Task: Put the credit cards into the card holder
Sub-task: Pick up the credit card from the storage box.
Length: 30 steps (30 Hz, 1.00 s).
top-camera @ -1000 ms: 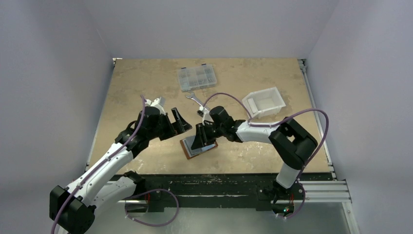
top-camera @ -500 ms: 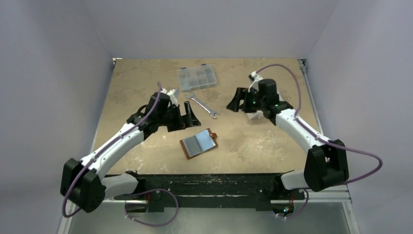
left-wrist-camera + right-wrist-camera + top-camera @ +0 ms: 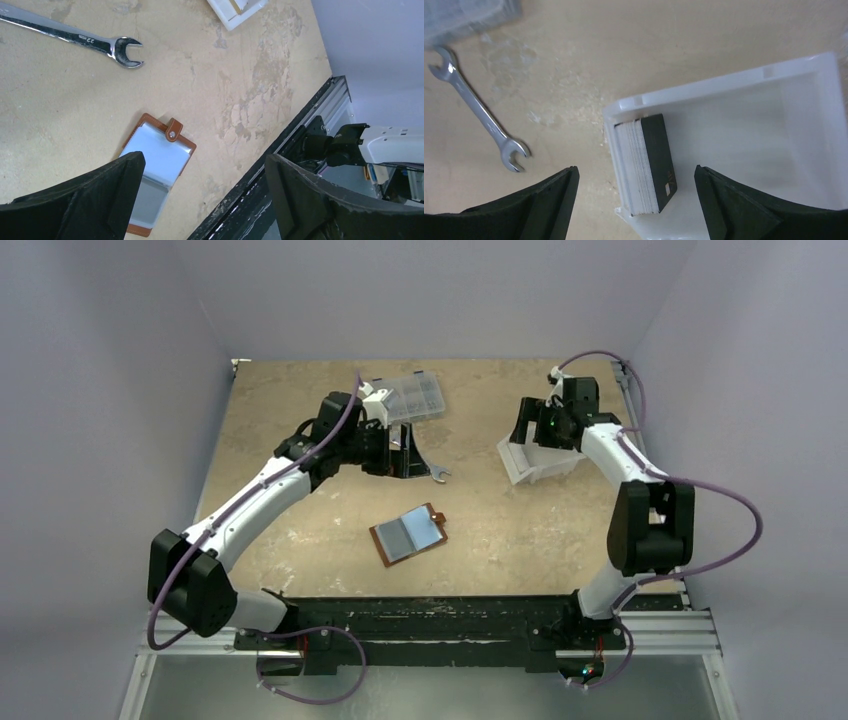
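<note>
— So, where do the cards sit?

— A stack of thin rectangular cards, white at the edges with a dark face outermost, stands on edge inside the open white plastic bin. In the right wrist view it is against the bin's left wall. The right gripper hangs above that stack, its black fingers spread wide with nothing between them.

— And the holder?

— The flat reddish-brown leather card holder lies opened out on the tan wooden table, near the front edge and well apart from the bin. A pale silvery surface shows inside it. Whether that is a card already seated or only the lining, I cannot tell.

— The other arm?

— The left gripper hovers by the silver open-ended wrench. Its fingers are equally wide and empty, and its camera looks down on the holder.

— Which step, then?

— I judge it to be the pick of a card from the bin, not yet begun. The next move calls for lowering the right fingers either side of the stack and peeling off one card. That looks awkward, because the cards are packed tight and several could lift together. After that comes the carry across to the holder, where the left gripper may need to pin the leather flat.
</note>
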Available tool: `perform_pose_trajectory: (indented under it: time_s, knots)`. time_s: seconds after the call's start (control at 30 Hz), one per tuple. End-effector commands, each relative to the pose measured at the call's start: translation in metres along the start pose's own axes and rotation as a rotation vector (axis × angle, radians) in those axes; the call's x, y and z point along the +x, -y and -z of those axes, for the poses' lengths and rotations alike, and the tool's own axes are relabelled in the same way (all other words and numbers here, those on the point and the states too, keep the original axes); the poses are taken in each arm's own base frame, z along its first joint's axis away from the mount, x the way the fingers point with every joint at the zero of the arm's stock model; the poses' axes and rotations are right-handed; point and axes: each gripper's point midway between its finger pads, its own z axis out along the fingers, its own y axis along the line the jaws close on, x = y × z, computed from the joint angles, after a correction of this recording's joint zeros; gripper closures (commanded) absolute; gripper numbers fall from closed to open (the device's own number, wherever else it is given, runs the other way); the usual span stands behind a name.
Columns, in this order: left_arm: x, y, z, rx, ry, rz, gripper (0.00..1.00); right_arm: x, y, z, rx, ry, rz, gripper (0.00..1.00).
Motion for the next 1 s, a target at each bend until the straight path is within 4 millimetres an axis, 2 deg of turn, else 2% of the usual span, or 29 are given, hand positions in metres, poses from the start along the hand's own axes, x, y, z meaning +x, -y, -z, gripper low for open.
perform_pose_trajectory:
  time_s: [0.0,0.2,0.47,0.7,0.97]
  knots:
    - [0.003,-0.005,-0.001,0.006,-0.003,-0.076,0.01,-0.004,-0.005,-0.006,-0.059,-0.026,0.051,0.05]
    - [0.005,-0.007,-0.001,0.014,0.028,-0.090,0.01,0.011,-0.006,-0.030,-0.111,-0.128,0.071,0.06]
    - [0.008,-0.012,0.002,0.002,0.038,-0.102,0.01,0.025,-0.009,-0.049,-0.166,-0.210,0.061,0.11]
    - [0.008,-0.016,0.002,0.001,0.039,-0.094,0.01,0.028,-0.019,-0.048,-0.226,-0.224,0.047,0.18]
    - [0.008,-0.019,0.002,0.001,0.041,-0.087,0.01,0.029,-0.028,-0.037,-0.268,-0.213,0.041,0.28]
